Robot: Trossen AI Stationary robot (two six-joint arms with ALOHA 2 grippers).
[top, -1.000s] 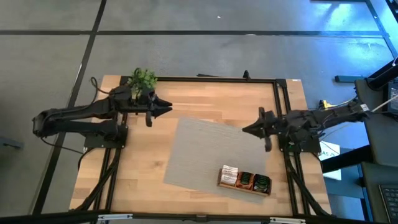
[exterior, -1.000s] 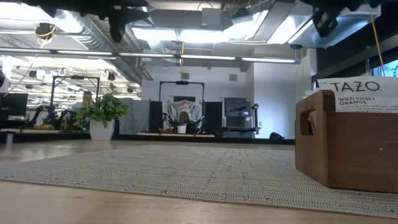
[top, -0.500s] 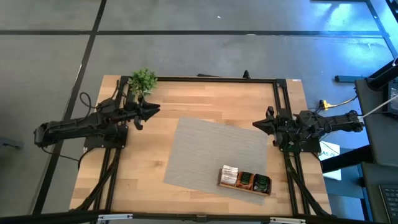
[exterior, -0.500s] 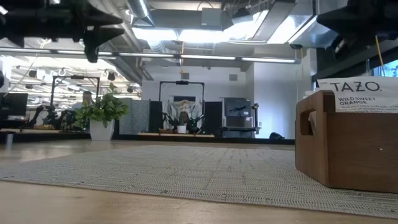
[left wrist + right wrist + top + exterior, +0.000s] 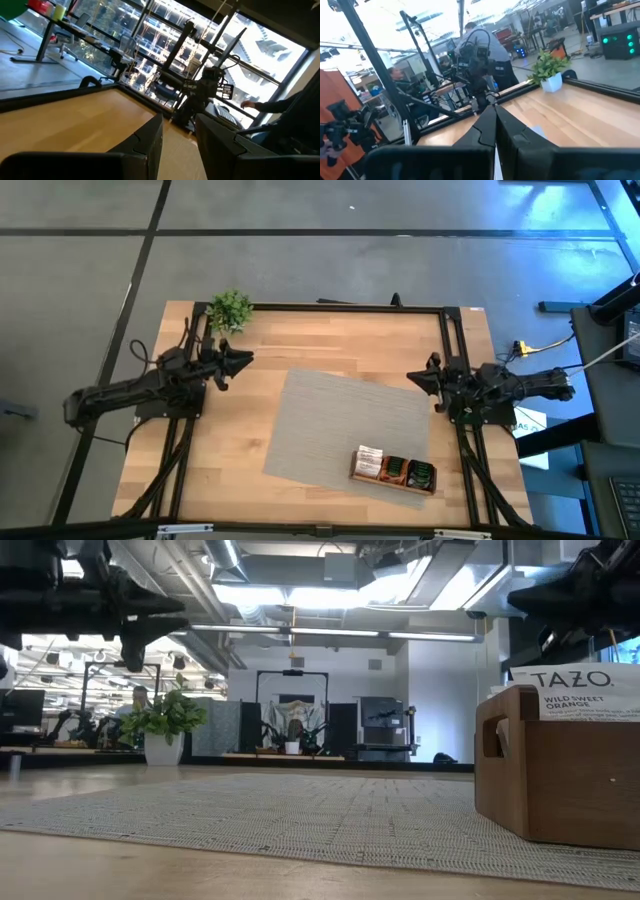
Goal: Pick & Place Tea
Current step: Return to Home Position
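Little risk is left: the tea [image 5: 397,470] sits in the tray [image 5: 386,484] on the mat [image 5: 330,420], well apart from the 2 arms. The left gripper [image 5: 243,358], fingers parted and empty, hangs near the plant [image 5: 231,308]; a wide swing could clip it. The right gripper [image 5: 412,380], seemingly closed on nothing, hovers near the right edge of the table [image 5: 240,470]. Between them lies open room.

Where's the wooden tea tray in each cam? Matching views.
High: wooden tray lower right of the picture, on the grey mat.
Low: wooden tray at the right edge, close up.
Left wrist: not in view.
Right wrist: not in view.
Shared landmark: potted plant, also in low and right wrist.
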